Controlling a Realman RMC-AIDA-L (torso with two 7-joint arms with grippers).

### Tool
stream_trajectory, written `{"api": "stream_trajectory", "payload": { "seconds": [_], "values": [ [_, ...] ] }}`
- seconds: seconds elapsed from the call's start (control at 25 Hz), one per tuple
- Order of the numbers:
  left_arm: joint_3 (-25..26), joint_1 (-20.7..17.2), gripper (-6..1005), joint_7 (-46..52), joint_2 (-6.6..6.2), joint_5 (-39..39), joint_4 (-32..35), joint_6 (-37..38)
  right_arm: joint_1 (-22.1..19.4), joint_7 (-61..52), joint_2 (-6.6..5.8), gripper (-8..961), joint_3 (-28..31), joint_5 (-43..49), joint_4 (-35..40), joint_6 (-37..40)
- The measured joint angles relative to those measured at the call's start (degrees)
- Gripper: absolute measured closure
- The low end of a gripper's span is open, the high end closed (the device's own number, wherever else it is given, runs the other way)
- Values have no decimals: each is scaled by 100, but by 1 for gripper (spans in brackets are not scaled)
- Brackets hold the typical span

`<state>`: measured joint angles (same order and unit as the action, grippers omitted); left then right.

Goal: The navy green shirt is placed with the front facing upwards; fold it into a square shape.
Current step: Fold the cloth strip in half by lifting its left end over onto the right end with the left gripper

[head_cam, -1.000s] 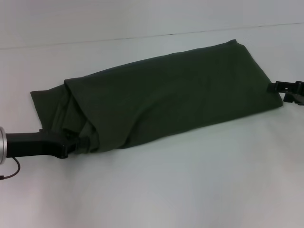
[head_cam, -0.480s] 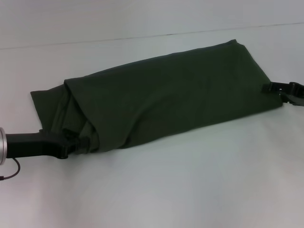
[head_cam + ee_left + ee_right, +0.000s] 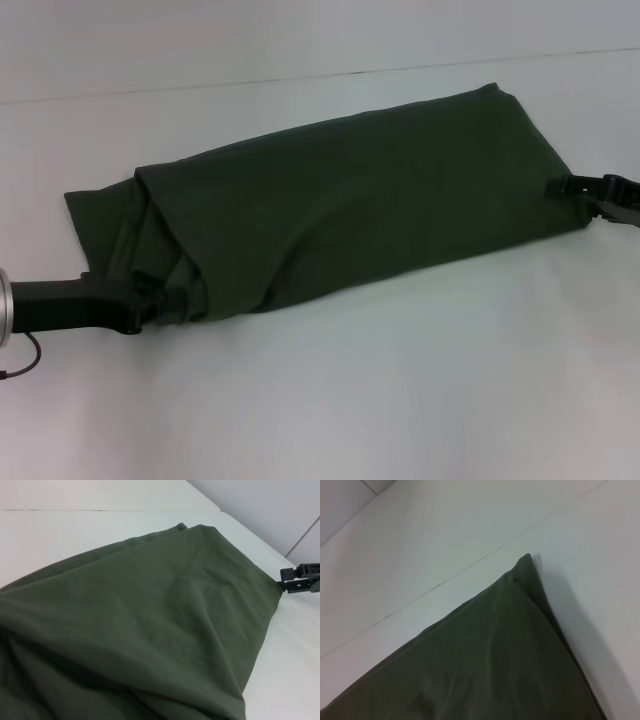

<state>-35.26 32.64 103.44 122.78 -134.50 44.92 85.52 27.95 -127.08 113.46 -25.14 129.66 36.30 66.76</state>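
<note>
Nearest, left gripper: the left gripper (image 3: 172,300) was seen low at the near-left end of the navy green shirt (image 3: 360,200), its black body lying along the white table (image 3: 380,400). Its tips were buried in the bunched cloth (whether the fingers were clamped on fabric or merely pushed in could not be told).

Shirt, near end: loose folds and an overlapping flap were gathered at the left end, where a lower layer stuck out past the upper one.

Shirt, overall: the garment was laid as a long, narrow band running diagonally from near-left to far-right across the table, with only plain green cloth shown on top.

Right gripper: the right gripper (image 3: 575,187) was found at the shirt's far-right edge, its black tip touching or just over the hem; in the left wrist view (image 3: 292,580) it was seen against that same edge. Its fingers were open.

Farthest, shirt corner: a pointed folded corner (image 3: 522,565) was shown flat on the table in the right wrist view.
</note>
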Motion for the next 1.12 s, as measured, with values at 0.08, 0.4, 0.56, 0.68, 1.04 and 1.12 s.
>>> {"api": "stream_trajectory", "payload": {
  "seconds": [0.08, 0.4, 0.56, 0.68, 1.04, 1.12],
  "values": [
    [2, -8, 930, 0, 0, 3, 0, -4, -6, 0, -1, 194, 0, -1, 0, 18],
    [2, -15, 925, 0, 0, 4, -1, -36, -43, -8, -35, 315, -2, 43, -40, 7],
    [2, -23, 922, -1, 0, 4, -1, -37, -52, 3, -56, 409, -19, 46, -108, -19],
    [2, -23, 920, -7, 0, 4, 0, -43, -59, 3, -72, 506, -54, 54, -137, -17],
    [9, -21, 914, -9, 0, 4, 0, -45, -72, 5, -79, 926, -71, 60, -132, -16],
    [11, -21, 913, -9, 0, 4, -1, -44, -71, 8, -79, 933, -70, 60, -120, -21]
  ]
}}
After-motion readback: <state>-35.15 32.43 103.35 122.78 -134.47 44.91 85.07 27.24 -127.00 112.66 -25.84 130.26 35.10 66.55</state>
